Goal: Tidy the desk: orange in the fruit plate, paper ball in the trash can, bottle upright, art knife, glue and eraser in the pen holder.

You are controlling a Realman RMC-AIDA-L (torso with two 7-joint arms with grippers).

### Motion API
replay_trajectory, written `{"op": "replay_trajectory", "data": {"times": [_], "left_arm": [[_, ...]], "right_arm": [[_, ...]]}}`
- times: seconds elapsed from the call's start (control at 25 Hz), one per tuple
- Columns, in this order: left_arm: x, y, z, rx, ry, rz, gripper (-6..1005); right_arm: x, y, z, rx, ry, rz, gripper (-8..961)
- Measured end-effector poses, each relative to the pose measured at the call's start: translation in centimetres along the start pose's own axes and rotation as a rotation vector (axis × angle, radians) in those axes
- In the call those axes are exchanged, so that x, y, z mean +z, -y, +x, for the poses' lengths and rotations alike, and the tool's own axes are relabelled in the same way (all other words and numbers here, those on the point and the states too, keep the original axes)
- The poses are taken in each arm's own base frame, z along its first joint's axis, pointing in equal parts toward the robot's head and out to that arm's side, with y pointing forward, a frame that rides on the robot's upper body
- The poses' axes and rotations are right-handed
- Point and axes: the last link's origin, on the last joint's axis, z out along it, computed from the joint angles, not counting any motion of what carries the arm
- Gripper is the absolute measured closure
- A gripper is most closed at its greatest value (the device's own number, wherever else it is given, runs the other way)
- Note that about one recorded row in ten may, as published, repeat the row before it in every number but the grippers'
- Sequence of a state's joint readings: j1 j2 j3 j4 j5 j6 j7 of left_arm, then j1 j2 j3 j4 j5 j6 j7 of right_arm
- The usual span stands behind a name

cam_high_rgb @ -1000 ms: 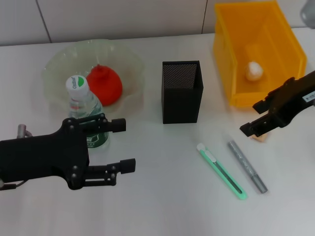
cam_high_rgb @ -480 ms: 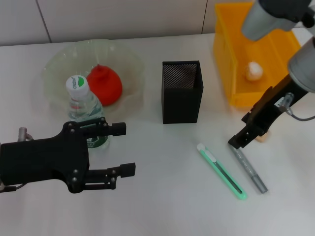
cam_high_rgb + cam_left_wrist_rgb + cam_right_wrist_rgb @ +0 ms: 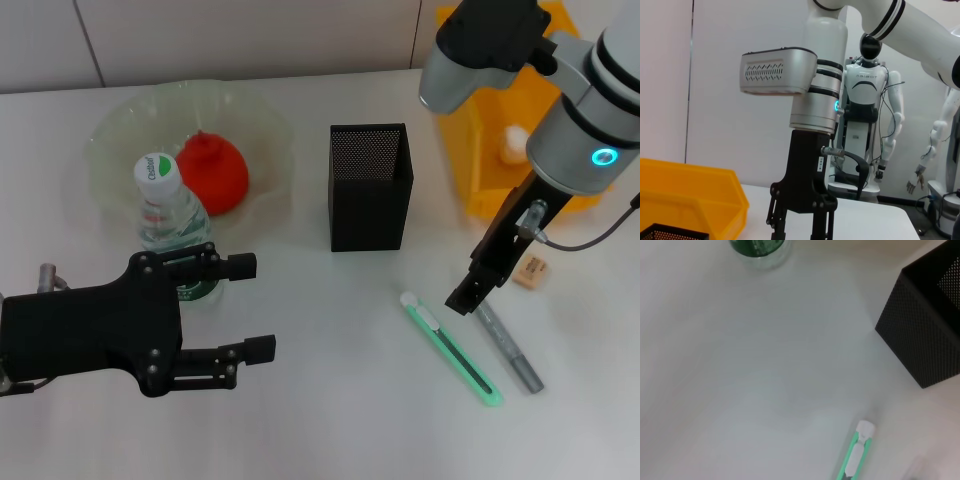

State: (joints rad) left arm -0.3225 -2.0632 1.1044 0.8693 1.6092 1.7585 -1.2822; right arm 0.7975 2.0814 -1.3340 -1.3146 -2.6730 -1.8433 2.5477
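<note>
Left gripper point(image 3: 250, 305) is raised at my near left, palm flat, arm coming in from the left edge. Its two fingers point(image 3: 225, 262) point toward the centre and stand well apart, nothing between them.

Right arm point(image 3: 570, 140) comes down from the top right, elbow high, blue ring lit on the wrist. Right gripper point(image 3: 463, 297) points steeply down, tip close to the surface at centre-right. From my head view I can't tell how its fingers stand. Left wrist view shows it point(image 3: 805, 227) from the side, hanging straight down.
</note>
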Motion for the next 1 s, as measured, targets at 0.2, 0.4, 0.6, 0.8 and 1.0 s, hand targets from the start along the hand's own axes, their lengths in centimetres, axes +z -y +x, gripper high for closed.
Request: {"op": "replay_trajectory", "data": {"times": [0.2, 0.4, 0.6, 0.8, 1.0], "left_arm": [[0.0, 0.0, -0.2, 0.000, -0.004, 0.003, 197], [0.1, 0.0, -0.3, 0.005, -0.004, 0.001, 197], [0.1, 0.0, -0.3, 0.007, -0.004, -0.001, 197], [0.1, 0.0, -0.2, 0.008, -0.004, -0.001, 197], [0.1, 0.0, -0.3, 0.006, -0.004, 0.000, 197]], "right_arm": [[1.0, 0.1, -0.4, -0.003, -0.018, -0.004, 258], [2.0, 0.0, -1.0, -0.032, -0.029, 0.016, 259], [3.1, -0.3, -1.3, -0.057, -0.043, 0.034, 260], [3.5, -0.3, -1.3, -0.054, -0.044, 0.031, 260], [4.0, -0.4, -1.4, -0.053, -0.047, 0.018, 261]]}}
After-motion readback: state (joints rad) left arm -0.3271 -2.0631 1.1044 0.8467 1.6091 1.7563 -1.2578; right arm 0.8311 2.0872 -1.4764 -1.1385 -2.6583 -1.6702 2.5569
